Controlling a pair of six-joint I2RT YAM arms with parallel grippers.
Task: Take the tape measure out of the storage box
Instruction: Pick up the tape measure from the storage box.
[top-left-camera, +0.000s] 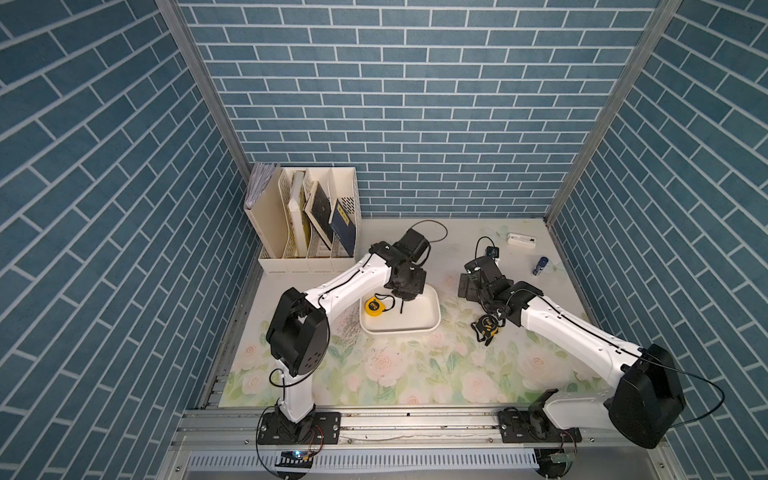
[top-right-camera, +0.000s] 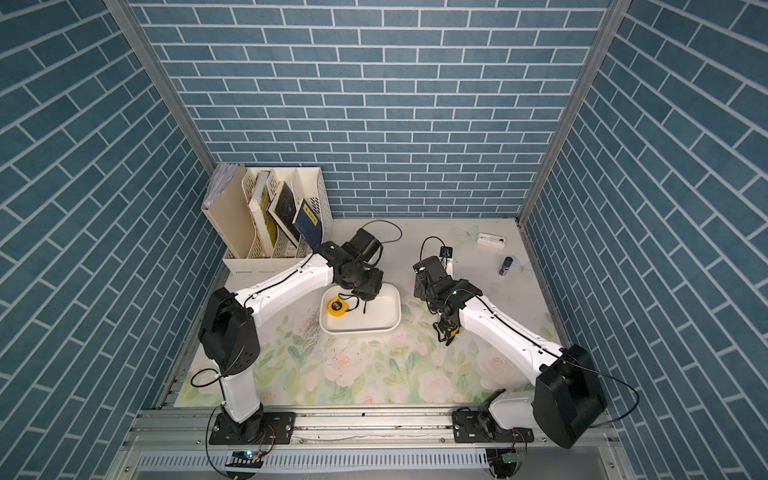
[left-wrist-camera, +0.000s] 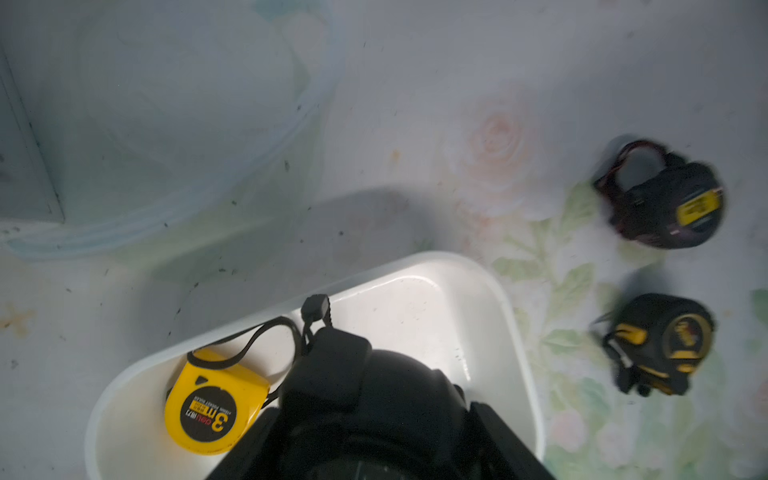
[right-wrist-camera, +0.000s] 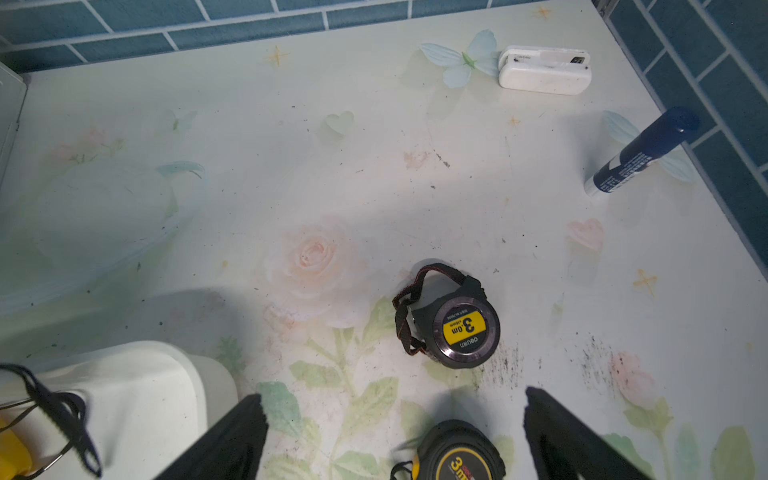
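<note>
Storage box (top-left-camera: 419, 316) stands on the tabletop (top-left-camera: 415, 374). Contents: one yellow tape measure (left-wrist-camera: 208, 405) lying flat at the end nearest the left arm. Left pincer (top-left-camera: 405, 296) reaches down over the box, pinching a black tape measure (left-wrist-camera: 386, 399) between its fingers; whether that one rests on the box floor cannot be told. Right pincer (right-wrist-camera: 392, 395) is spread wide and holds nothing. Below it, outside the box, lie a black-and-yellow tape measure (right-wrist-camera: 457, 457) and a round black tape measure (right-wrist-camera: 457, 328). File organizer (top-left-camera: 307, 264) at the rear corner holds books (top-left-camera: 318, 208) and papers.
</note>
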